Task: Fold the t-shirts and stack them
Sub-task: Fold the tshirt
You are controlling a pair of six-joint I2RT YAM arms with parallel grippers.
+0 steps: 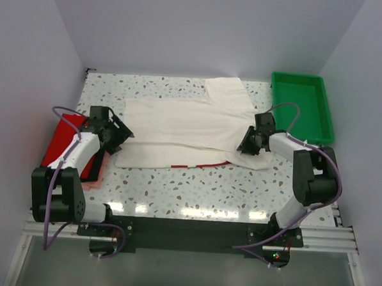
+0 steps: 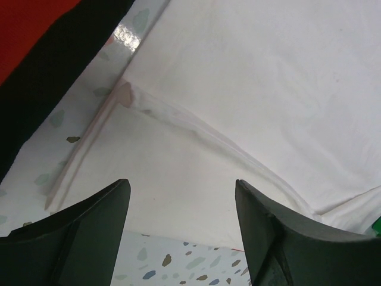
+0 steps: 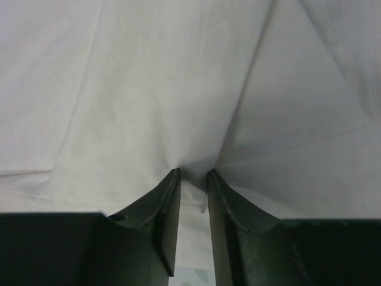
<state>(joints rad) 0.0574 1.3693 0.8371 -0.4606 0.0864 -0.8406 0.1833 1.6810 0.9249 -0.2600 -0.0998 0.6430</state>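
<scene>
Mid-table, the cream-white t-shirt (image 1: 185,127) lies spread flat, graphic not showing, with a strip of red trim peeking out at its near hem. The cloth is light and limp with no stiffness. It will sag and drag from any pinch, so we'd take it at hem corners or seams, two points at once, and lift low.

Right gripper (image 1: 248,143) sits on the shirt's right side, just below the sleeve. Its wrist view shows the fingers (image 3: 164,208) nearly together, a ridge of cream cloth drawn between them and wrinkles radiating from it. We judge that not yet a real grip, as the jaws are still closing.

Left gripper (image 1: 117,138) is at the shirt's left edge, jaws spread wide with nothing in them. Hem and a folded seam lie right under and ahead of the gap, terrazzo table (image 1: 195,188) just nearer. We can't tell if it touches the cloth.

Red t-shirt (image 1: 62,138) looks folded at far left with a dark one (image 2: 65,71) against it, behind the left gripper and apart from the cream shirt. Green tray (image 1: 302,104) sits in the far right corner, near the sleeve.
</scene>
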